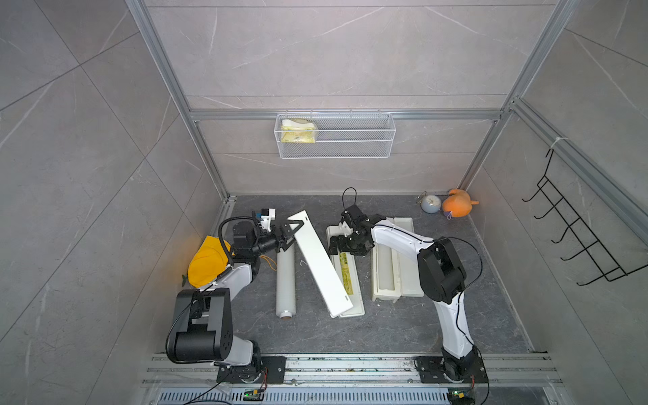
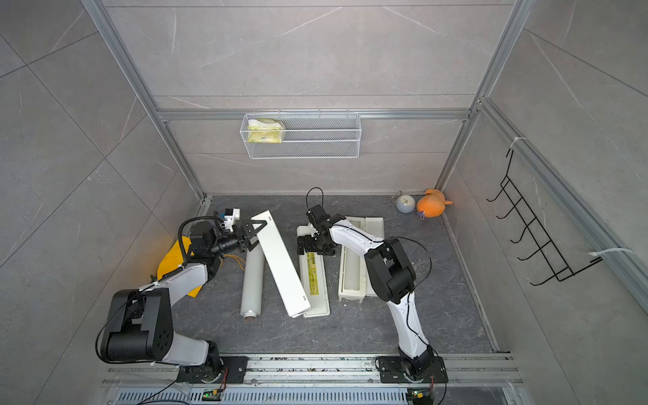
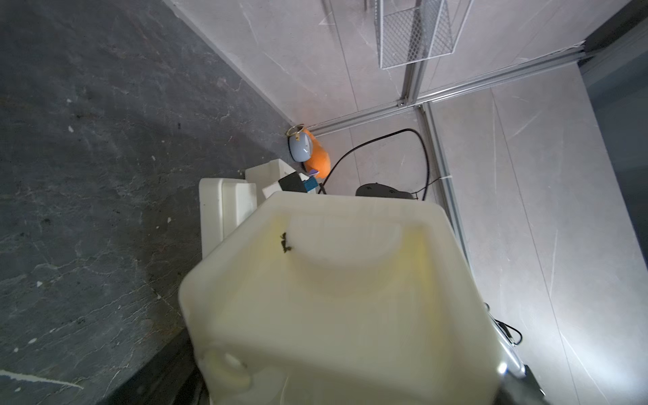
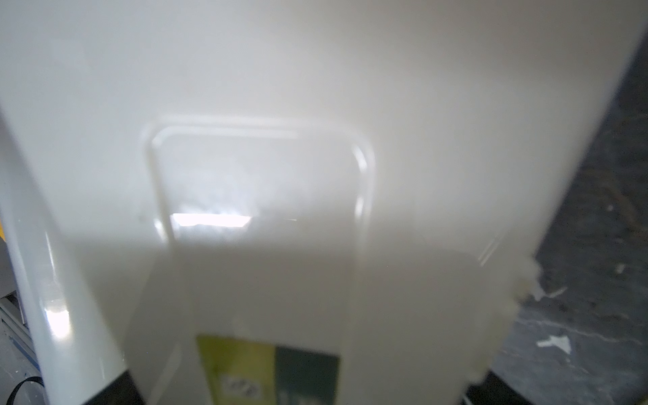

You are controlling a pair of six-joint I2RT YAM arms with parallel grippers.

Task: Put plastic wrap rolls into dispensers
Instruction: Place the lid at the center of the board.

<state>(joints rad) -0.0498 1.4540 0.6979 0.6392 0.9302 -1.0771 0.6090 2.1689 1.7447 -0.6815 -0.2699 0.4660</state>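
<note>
A loose plastic wrap roll (image 1: 285, 280) (image 2: 252, 280) lies on the dark floor beside my left arm. My left gripper (image 1: 291, 234) (image 2: 253, 234) is shut on the far end of a cream-white dispenser half (image 1: 321, 266) (image 3: 333, 298). That half is raised and slanted across its other half, which lies flat and carries the yellow-green label (image 1: 347, 277) (image 4: 238, 364). My right gripper (image 1: 347, 247) (image 2: 314, 247) stands open low over that flat labelled half. Its fingertips are hidden in the right wrist view. A second dispenser (image 1: 378, 296) lies open at the right with a roll (image 1: 385, 270) inside.
A white wire basket (image 1: 335, 135) with a yellow packet hangs on the back wall. A yellow cloth (image 1: 207, 263) lies by the left arm. A small clock (image 1: 430, 203) and an orange plush toy (image 1: 457, 203) sit in the far right corner. A black hook rack (image 1: 578, 238) is on the right wall.
</note>
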